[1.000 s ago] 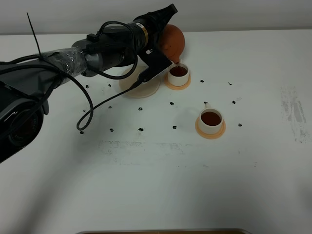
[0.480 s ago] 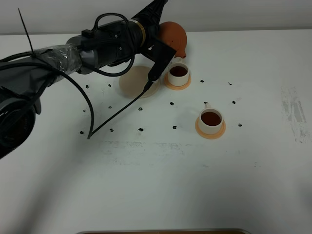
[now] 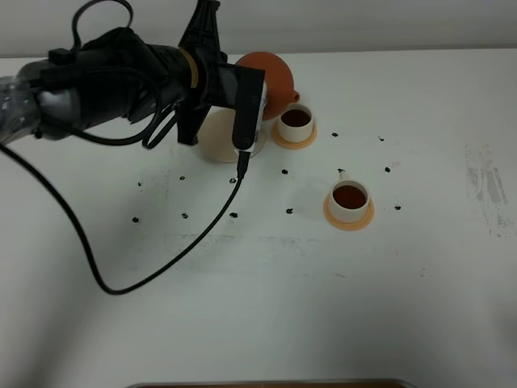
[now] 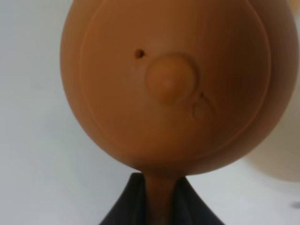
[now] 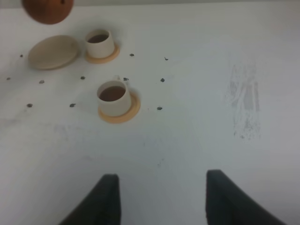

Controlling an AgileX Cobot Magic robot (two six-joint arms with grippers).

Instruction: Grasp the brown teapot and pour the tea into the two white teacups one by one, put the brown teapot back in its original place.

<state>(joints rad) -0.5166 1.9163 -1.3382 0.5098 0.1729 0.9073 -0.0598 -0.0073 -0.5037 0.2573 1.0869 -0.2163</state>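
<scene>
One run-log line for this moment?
stage: returning teapot | left gripper: shut on brown teapot | teacups: both filled | saucer: bare | right gripper: open, idle

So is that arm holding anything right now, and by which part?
Yes. The left end effector holds the brown teapot by its loop handle, clamped between the dark fingers. The right end effector is open and holds nothing.

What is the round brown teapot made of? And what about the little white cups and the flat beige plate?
The brown teapot looks like unglazed clay: a matte, reddish-brown surface with no shine. The two white teacups look like ceramic: smooth, cream-white walls, though plastic can't be ruled out. The beige saucer is matte and plain, maybe ceramic or wood; the pictures leave that open.
</scene>
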